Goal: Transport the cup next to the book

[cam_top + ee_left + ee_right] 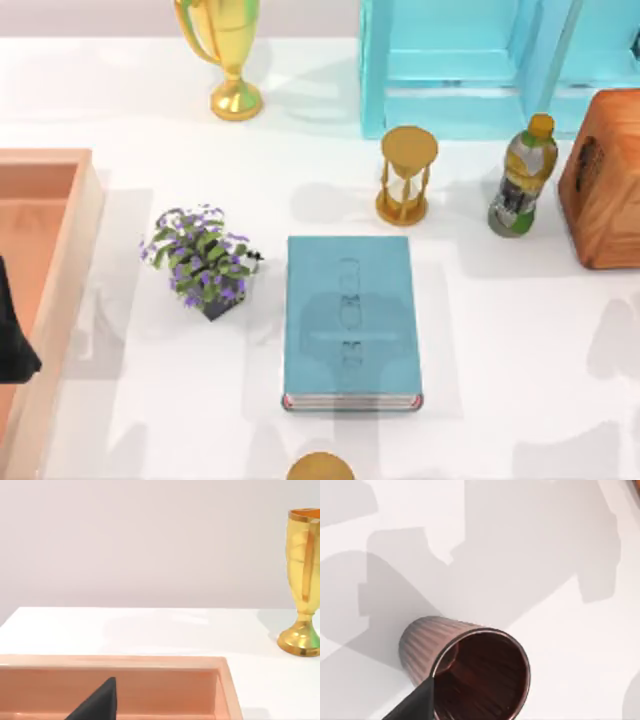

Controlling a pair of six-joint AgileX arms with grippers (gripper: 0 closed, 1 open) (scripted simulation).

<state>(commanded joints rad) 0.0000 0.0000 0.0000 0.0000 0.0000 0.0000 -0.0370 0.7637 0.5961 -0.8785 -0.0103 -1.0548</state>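
The cup (470,665) is a ribbed copper-brown tumbler standing upright on the white table, its dark inside showing in the right wrist view. A dark part of my right gripper (415,702) overlaps the cup's rim on one side. I cannot tell whether it grips the cup. The teal-blue book (349,320) lies flat in the middle of the table in the top view. Just in front of the book, at the front edge, shows a round golden-brown top (320,467); I cannot tell if this is the cup.
My left gripper (15,335) is parked over the wooden tray (75,250) at the left. A potted plant (203,260) stands left of the book. Behind it are an hourglass (406,175), a bottle (522,178), a gold trophy (228,50), a turquoise crate (480,70) and a wooden box (605,180).
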